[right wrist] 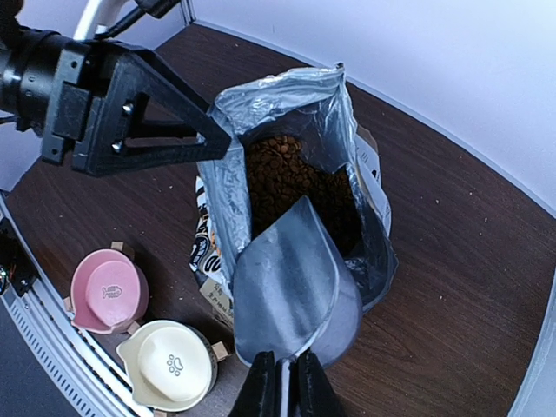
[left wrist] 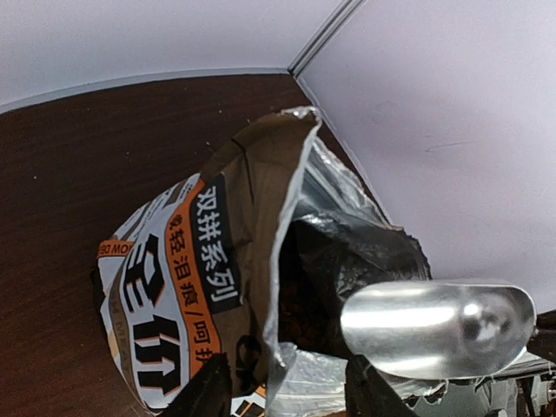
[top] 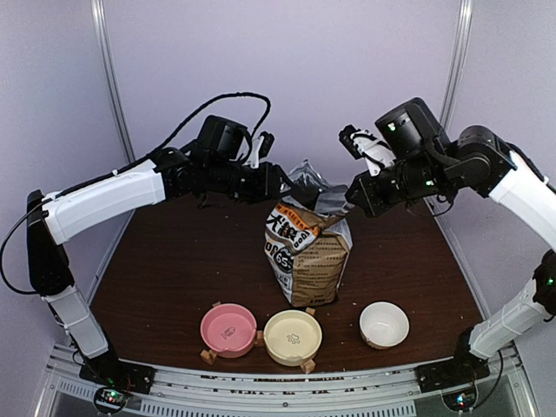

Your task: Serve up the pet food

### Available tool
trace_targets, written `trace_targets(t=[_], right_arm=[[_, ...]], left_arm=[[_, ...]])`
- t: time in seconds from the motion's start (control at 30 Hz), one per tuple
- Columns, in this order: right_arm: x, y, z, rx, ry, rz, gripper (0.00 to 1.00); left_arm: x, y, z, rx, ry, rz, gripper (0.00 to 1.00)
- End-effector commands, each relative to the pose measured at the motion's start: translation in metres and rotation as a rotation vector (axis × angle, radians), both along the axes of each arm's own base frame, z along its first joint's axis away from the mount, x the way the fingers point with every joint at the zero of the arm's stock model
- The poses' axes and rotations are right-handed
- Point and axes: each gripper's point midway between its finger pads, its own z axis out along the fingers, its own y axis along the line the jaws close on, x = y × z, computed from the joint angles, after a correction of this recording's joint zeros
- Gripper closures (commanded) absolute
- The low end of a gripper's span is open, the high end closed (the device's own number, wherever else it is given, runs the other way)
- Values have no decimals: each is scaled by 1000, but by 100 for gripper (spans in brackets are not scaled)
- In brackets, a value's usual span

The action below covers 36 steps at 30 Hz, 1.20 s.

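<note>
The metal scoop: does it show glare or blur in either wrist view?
Left wrist view: the scoop shows bright glare and soft edges. Right wrist view: it is dull grey and sharp; the pet food in the bag is clear.

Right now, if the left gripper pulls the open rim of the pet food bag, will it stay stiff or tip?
The pet food bag has a crumpled, wavy rim, so it would probably bend, not stay stiff. It stands upright with kibble inside, so it is likely bottom-heavy. A hard sideways pull by the left gripper might tip it anyway.
</note>
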Motion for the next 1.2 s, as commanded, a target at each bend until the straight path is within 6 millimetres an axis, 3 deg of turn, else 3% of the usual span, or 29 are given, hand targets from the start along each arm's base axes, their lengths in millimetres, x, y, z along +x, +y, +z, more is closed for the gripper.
trace_targets(t=[0.0, 0.13, 0.27, 0.53, 0.67, 0.8, 0.93, 1.17], right_arm=[[16, 0, -23, -96, 36, -90, 100], [32, 8, -57, -195, 121, -128, 100], [47, 10, -84, -270, 208, -149, 100], [68, 28, -154, -373, 325, -171, 100], [81, 48, -176, -318, 338, -186, 100], [94, 67, -180, -194, 326, -208, 100], [102, 81, -164, -36, 282, -199, 100], [115, 86, -135, 227, 215, -178, 100]], left_arm=[[5, -1, 9, -8, -56, -19, 59], [2, -9, 10, -8, -81, -72, 85], [-1, -12, 9, -9, -81, -90, 100], [-3, -16, 2, -28, -80, -94, 100], [-2, -17, -1, -31, -68, -90, 100], [-3, -16, -3, -34, -57, -81, 100], [-4, -14, -5, -40, -51, -73, 100], [-6, -12, -4, -56, -48, -66, 100]])
